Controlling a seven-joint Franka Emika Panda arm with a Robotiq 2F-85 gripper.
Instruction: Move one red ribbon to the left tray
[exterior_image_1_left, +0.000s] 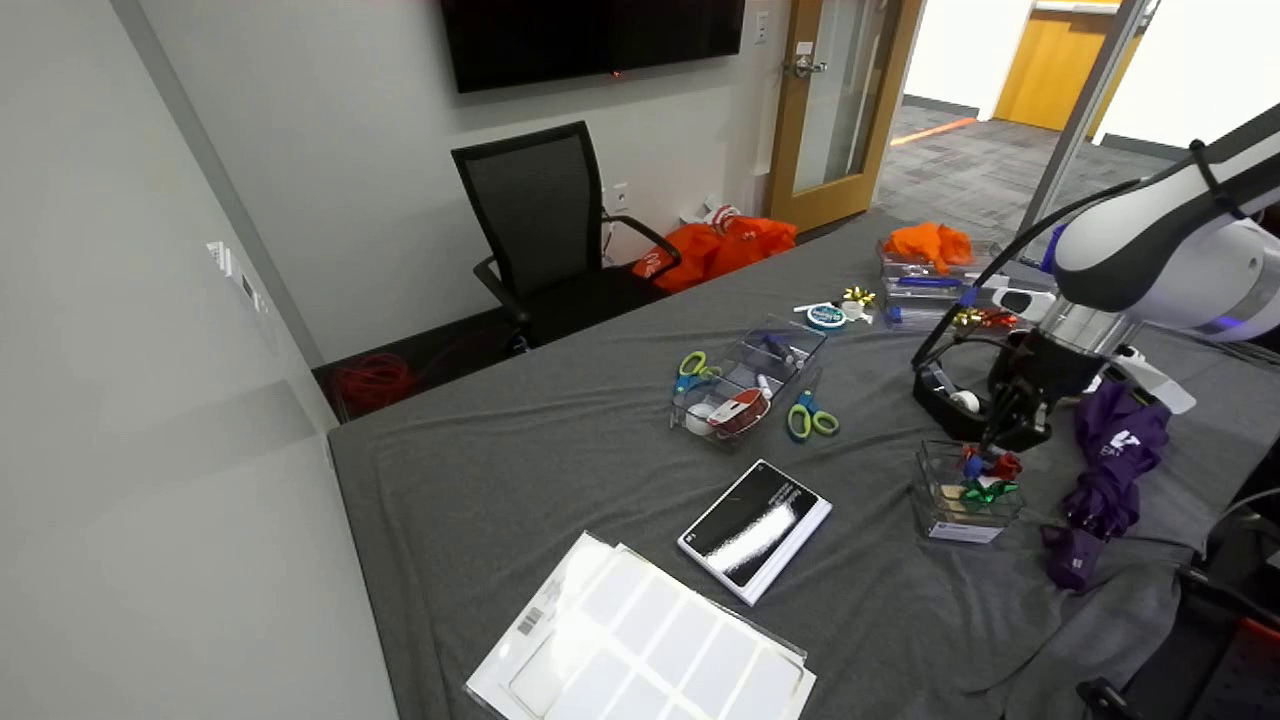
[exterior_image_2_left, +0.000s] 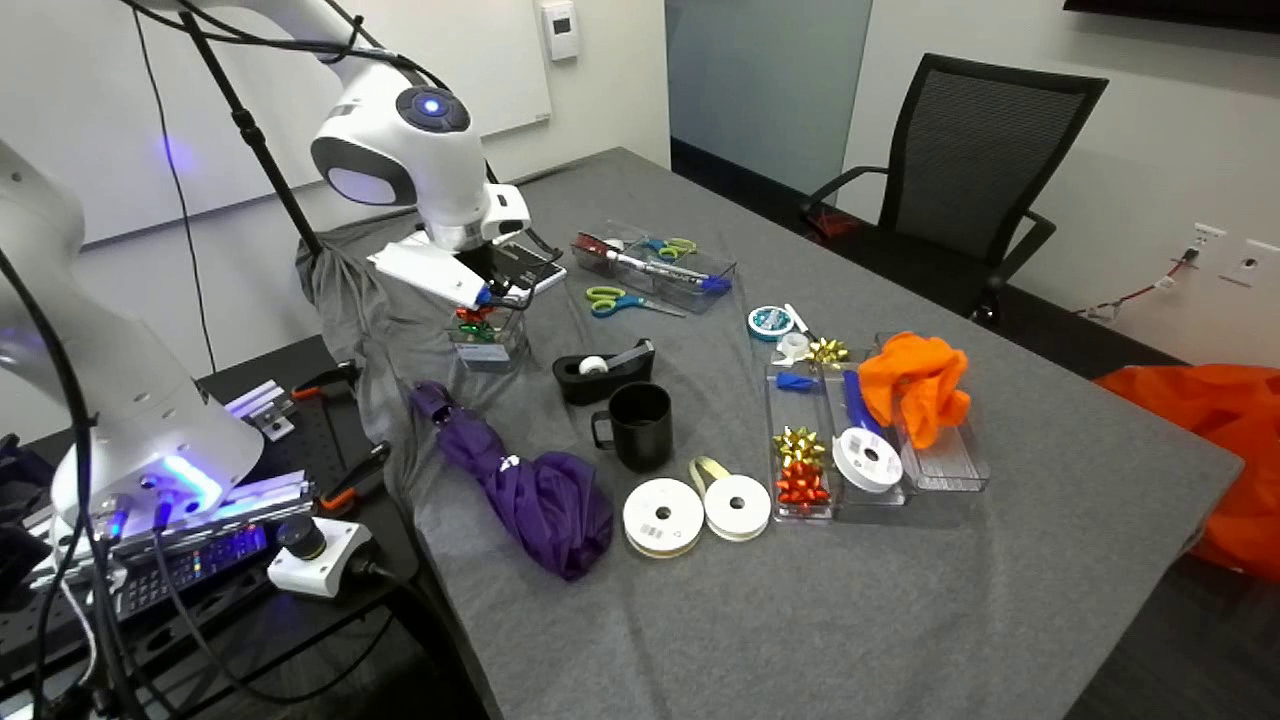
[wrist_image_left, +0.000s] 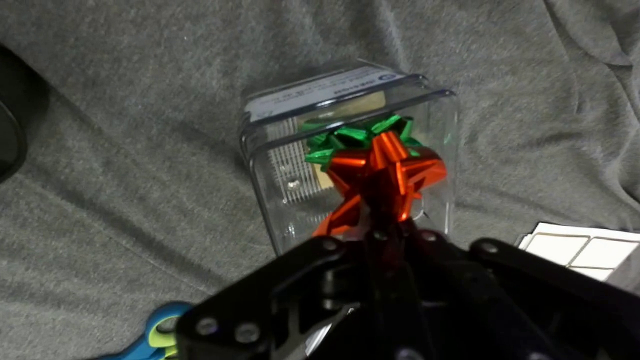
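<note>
Gripper (wrist_image_left: 384, 215): pointing down, fingers pressed together on the red ribbon (wrist_image_left: 390, 167).
Red ribbon: one glossy red-orange bow, pinched at the gripper's tips, loops fanned around them; seen over the left tray (wrist_image_left: 320, 97) in the wrist view; whether it touches the tray cannot be told.
Left tray: one, squarish, clear-walled; on the table (exterior_image_2_left: 900, 600), directly below the gripper.
Green bow (wrist_image_left: 352, 136): one, inside the left tray, below the gripper, partly covered by the red ribbon in the wrist view.
Tape dispenser (exterior_image_2_left: 605, 380): one, black; near the gripper.
Mug (exterior_image_2_left: 642, 430): one, black, upright; farther from the gripper than the tape dispenser.
Umbrella (exterior_image_2_left: 545, 500): one, purple, folded; near the gripper in both exterior views.
Loose scissors (exterior_image_2_left: 622, 303): one blue-and-lime pair, near the gripper.
Label sheets (exterior_image_1_left: 670, 640): white, stacked; well apart from the gripper.
Table: grey cloth cover, spread beneath the gripper.
</note>
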